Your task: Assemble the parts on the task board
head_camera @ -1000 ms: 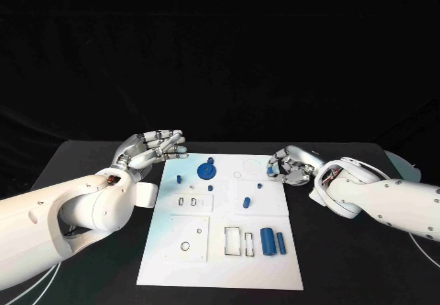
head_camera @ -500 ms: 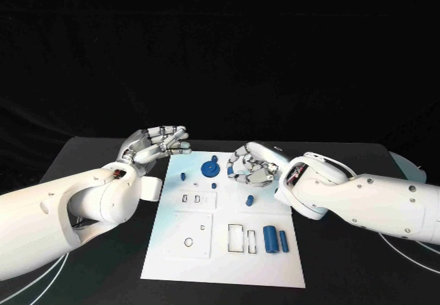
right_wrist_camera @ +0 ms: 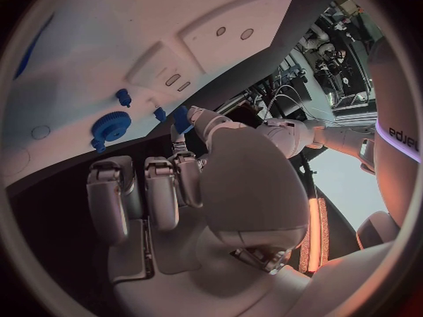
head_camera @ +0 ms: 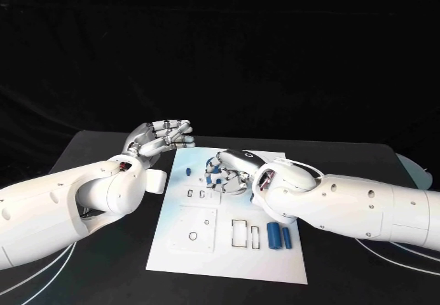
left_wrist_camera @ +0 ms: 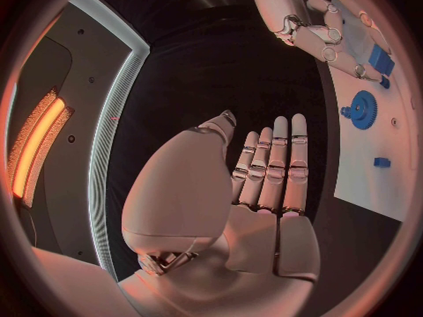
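Right hand (head_camera: 231,170), fingers curled around a small blue piece, moves near the blue gear (right_wrist_camera: 111,126) at the task board's (head_camera: 229,254) far end; left hand (head_camera: 161,138) waits spread, clear.

The task board (head_camera: 197,251) is a white rectangular plate lying flat in the middle of the head view, running from the centre down toward the lower edge. Two blue cylinders (head_camera: 280,236) lie side by side at its lower right, the left one thicker. Beside them, toward the board's middle, sit two narrow rectangular slots (head_camera: 246,232), and to their left a raised square plate with a small oval hole (head_camera: 193,236). A small blue peg (head_camera: 185,171) stands near the board's upper left edge. A blue gear (left_wrist_camera: 360,108) lies flat on the board in the left wrist view, with a small blue block (left_wrist_camera: 381,162) apart from it
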